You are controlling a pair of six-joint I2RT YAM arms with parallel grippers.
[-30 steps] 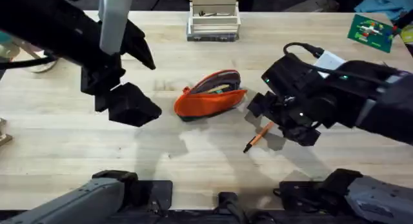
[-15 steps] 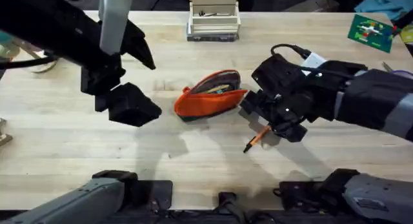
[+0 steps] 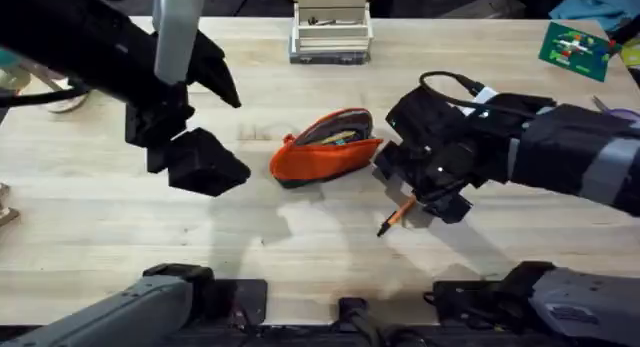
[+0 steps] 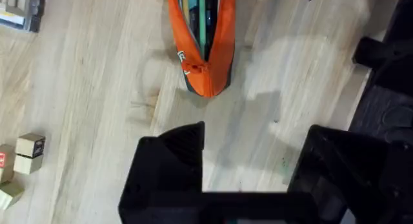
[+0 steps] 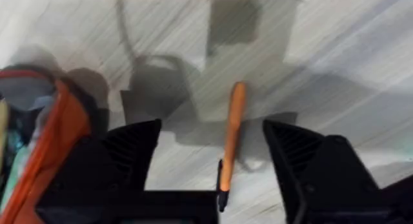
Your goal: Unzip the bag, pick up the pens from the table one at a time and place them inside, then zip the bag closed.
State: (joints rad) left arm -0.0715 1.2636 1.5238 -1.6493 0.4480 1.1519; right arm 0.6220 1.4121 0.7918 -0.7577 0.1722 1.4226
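On the light wooden plank counter (image 3: 300, 237), near its middle, lies the elongated soft orange pencil pouch (image 3: 325, 152) with its dark base strip; its top zipper stands open, and the left wrist view shows green and orange sticks inside it. Just beside the pouch's right end, the slim orange pen with a black tip (image 3: 398, 214) lies flat on the counter at a slant. The right claw (image 3: 425, 192) hangs directly over the pen's upper end, and in the right wrist view (image 5: 216, 159) its two black fingers (image 5: 132, 153) stand spread wide, one on each side of the pen (image 5: 230, 137), with visible gaps between pads and barrel, so nothing is gripped. The pouch's orange edge (image 5: 55, 146) shows beside one finger. The left claw (image 3: 205, 162) hovers above the counter to the left of the pouch, apart from it; from its wrist camera (image 4: 251, 166) its fingers are wide apart and empty, the pouch's closed end (image 4: 203, 62) lying beyond them. A white tray (image 3: 330, 32) sits at the far edge.
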